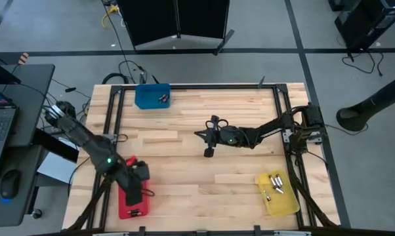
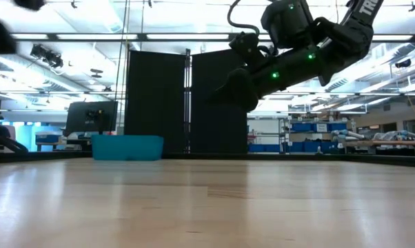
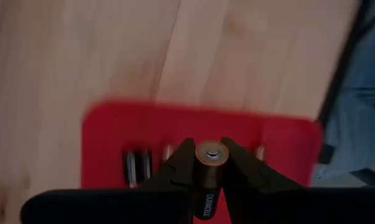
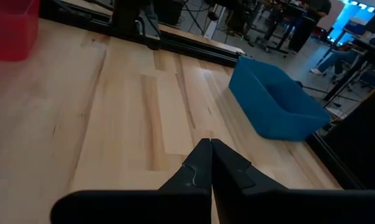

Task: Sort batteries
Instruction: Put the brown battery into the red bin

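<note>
A: Between the left gripper's [image 3: 207,163] dark fingers [image 3: 181,163], what is pinched?

B: A cylindrical battery [image 3: 210,177], black-and-copper with a shiny round metal end cap; the fingers are clamped on its sides. It hangs above the red tray [image 3: 113,134], a smooth plastic rectangle with rounded corners.

A: Anything in that tray?

B: A few small cells [image 3: 137,167] lie on its floor, one dark and banded, the others blurred. In the high view the red tray [image 1: 126,200] sits at the near left corner of the table [image 1: 184,141], pale wood planks in a black metal frame.

A: And the right gripper [image 4: 210,160]?

B: Its fingers [image 4: 197,163] are pressed together, tapered tips meeting, with nothing between them. From above, it [image 1: 209,143] hangs over the bare middle of the table.

A: The other trays?

B: A blue tray [image 1: 151,96], boxy and glossy, stands at the far edge with a couple of small cells [image 1: 163,98] inside. A yellow tray [image 1: 277,193] lies at the near right, holding several silvery cylinders [image 1: 273,183].
</note>
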Available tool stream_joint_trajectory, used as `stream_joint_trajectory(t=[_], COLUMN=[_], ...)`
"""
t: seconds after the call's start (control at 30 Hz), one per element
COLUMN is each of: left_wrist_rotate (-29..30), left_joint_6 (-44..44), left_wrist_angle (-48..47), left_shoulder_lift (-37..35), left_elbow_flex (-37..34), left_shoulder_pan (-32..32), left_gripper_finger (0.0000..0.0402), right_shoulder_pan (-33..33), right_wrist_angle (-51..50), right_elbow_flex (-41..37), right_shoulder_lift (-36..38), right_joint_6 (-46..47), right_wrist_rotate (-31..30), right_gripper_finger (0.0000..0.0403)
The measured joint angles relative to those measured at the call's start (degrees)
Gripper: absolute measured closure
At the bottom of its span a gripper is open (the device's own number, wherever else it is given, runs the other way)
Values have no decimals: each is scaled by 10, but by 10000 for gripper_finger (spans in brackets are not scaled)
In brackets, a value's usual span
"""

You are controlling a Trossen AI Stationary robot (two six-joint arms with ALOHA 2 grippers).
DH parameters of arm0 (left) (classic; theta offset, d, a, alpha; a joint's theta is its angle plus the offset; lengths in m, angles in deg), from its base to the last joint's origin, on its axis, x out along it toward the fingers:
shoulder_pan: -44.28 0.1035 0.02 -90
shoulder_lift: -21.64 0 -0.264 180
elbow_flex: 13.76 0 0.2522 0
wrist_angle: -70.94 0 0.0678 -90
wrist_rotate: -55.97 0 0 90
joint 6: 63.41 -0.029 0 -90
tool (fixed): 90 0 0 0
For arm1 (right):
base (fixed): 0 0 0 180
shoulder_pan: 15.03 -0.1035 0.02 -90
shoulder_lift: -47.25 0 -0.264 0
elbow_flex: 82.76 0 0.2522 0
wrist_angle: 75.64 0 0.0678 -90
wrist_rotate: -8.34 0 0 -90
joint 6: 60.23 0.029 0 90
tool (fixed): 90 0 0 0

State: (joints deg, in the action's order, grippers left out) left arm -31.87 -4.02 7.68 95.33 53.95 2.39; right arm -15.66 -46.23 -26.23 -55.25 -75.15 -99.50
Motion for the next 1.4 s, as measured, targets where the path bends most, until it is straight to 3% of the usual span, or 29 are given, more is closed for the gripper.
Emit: stream_joint_trajectory(t=[0.13, 0.37, 0.83, 1.4], left_wrist_rotate=[-4, -48, -89, -83], left_joint_6=[77, 124, 126, 126], left_wrist_angle=[-14, 44, 148, 164], left_shoulder_lift=[41, 89, 92, 90], left_elbow_flex=[-2, -34, -128, -137], left_shoulder_pan=[-41, -76, -73, -73], left_gripper_finger=[347, 347, 347, 347], right_shoulder_pan=[7, 16, 16, 15], right_wrist_angle=[1, 9, 9, 8], right_elbow_flex=[0, 0, 0, 0], right_shoulder_lift=[0, 0, 0, 0], right_joint_6=[-1, -1, 0, 4], right_wrist_rotate=[18, 29, 30, 30], right_gripper_finger=[388, 396, 393, 393])
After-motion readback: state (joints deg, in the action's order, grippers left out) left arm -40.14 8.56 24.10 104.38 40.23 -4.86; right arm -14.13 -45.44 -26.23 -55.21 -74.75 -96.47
